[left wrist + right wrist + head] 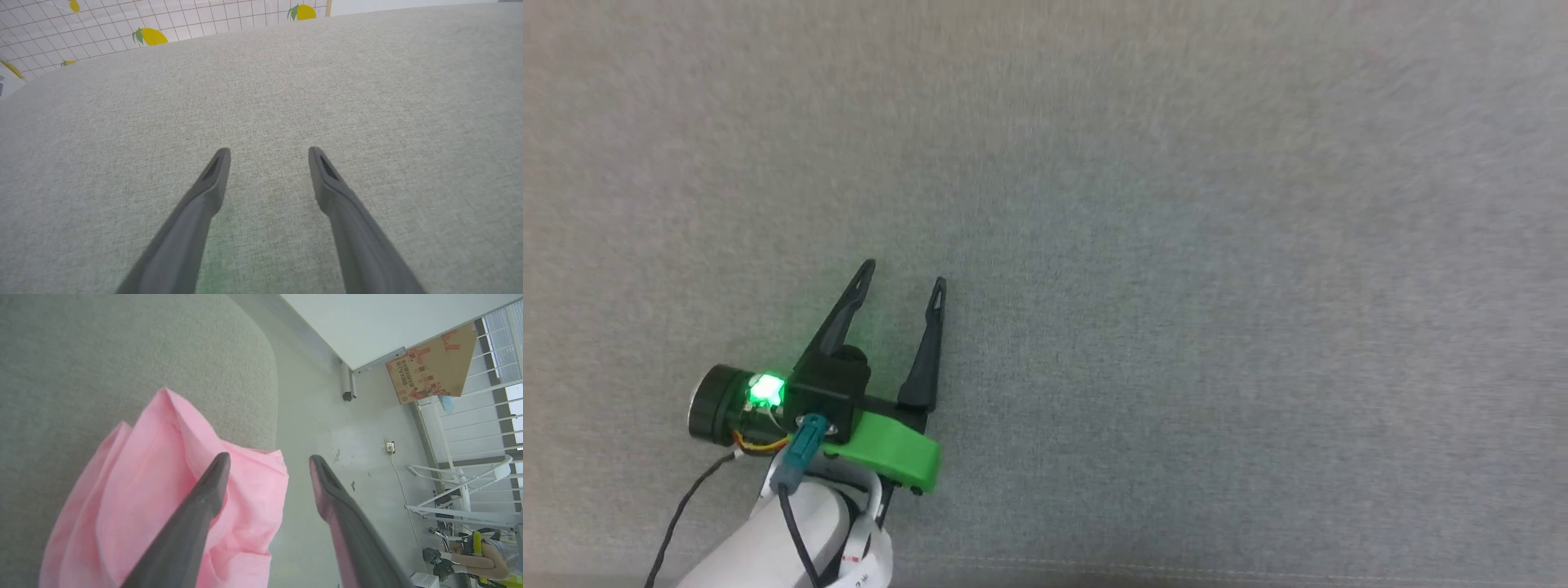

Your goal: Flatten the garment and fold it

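Fingers (198, 514) of the right gripper (269, 458) and left gripper (905, 273) stand spread, empty; the bunched garment (139, 469), at the right one's 9 o'clock, likely needs 2 opposite edges pulled flat.

Count, this entry:
- garment (155, 477), pink: 1
- grippers: 2, namely left gripper (905, 273) and right gripper (269, 456)
- dark fingers (192, 522): 2 per gripper, 4 in all
- grey fabric surface (1176, 204): 1
- cardboard box (433, 363), far right: 1
- wall socket (390, 446): 1
- green lamp (765, 389), lit, on the left wrist: 1
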